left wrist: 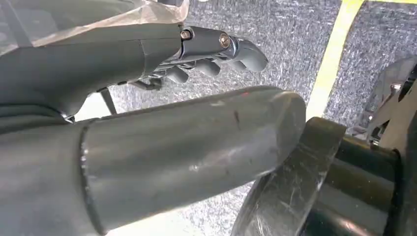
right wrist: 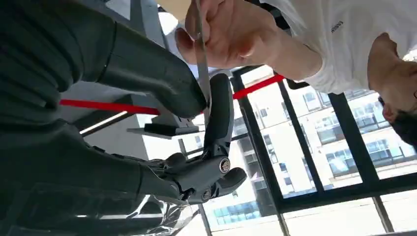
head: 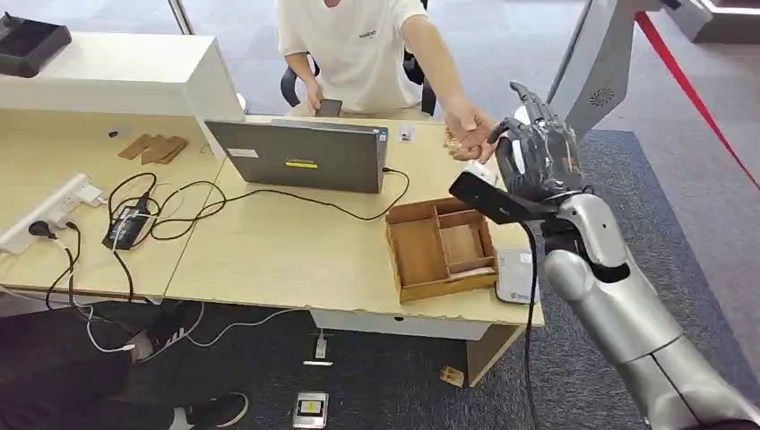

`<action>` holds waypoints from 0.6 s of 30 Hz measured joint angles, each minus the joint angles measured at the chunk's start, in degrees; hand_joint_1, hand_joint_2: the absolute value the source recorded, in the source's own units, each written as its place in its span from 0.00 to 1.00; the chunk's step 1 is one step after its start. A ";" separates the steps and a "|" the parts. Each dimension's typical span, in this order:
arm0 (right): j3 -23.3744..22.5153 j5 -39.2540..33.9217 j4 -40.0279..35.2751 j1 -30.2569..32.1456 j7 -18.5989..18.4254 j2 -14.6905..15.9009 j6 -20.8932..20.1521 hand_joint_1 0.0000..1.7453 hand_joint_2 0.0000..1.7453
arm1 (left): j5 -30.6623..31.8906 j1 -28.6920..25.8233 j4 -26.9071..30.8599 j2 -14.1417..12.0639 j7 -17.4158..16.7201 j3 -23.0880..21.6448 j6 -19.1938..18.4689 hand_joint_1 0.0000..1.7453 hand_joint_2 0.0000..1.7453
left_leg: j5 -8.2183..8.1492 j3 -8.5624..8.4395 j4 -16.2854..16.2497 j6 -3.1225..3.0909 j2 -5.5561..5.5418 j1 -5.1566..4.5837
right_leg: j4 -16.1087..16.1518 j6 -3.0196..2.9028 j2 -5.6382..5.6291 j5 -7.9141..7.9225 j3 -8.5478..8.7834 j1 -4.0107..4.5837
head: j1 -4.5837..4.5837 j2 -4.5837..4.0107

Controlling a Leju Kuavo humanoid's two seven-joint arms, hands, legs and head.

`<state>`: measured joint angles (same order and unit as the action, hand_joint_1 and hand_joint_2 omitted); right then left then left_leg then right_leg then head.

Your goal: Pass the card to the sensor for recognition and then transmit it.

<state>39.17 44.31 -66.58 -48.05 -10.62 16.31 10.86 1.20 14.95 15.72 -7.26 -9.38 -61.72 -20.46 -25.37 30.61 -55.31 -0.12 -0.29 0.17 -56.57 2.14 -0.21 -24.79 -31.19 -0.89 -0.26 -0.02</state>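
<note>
Right wrist view, right hand (right wrist: 196,142) pinching card (right wrist: 200,49), person's hand (right wrist: 231,32) gripping it, shirt lettering unreadable

Even, bright indoor light; windows (right wrist: 314,147) glare behind a dim, blurred hand (right wrist: 147,98).

The right hand (head: 538,148) is raised beside the far right corner of the desk (head: 269,251), where it is met by a person's hand (head: 470,134). A laptop (head: 300,154) and a wooden tray (head: 439,246) are seen on the desk.

Wooden desk (head: 269,260) on grey carpet (head: 681,206), windows (right wrist: 314,147) behind.
</note>
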 joint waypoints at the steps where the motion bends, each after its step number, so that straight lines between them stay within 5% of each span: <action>1: 0.33 -0.57 1.19 -1.38 0.64 -0.42 -0.04 1.00 1.00 | 0.17 0.14 0.00 0.00 0.00 0.00 -0.02 0.00 0.00 | 0.03 0.00 0.00 0.00 -0.01 0.00 | 0.00 0.00 0.01 0.00 -0.01 0.00 | 0.00 0.00; 18: 5.97 -2.93 26.89 -18.14 1.47 -11.17 -1.86 1.00 1.00 | 1.33 0.93 0.00 0.00 0.68 0.00 0.00 0.00 0.00 | 0.05 0.06 0.00 0.03 -0.04 0.01 | -0.02 -0.03 0.02 0.02 -0.08 0.04 | 0.00 0.00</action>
<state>45.13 41.38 -39.69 -66.19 -9.16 5.14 9.00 2.54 15.87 15.72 -7.26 -8.70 -61.72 -20.46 -25.32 30.67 -55.32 -0.09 -0.34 0.18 -56.59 2.10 -0.19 -24.77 -31.27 -0.85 -0.26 -0.02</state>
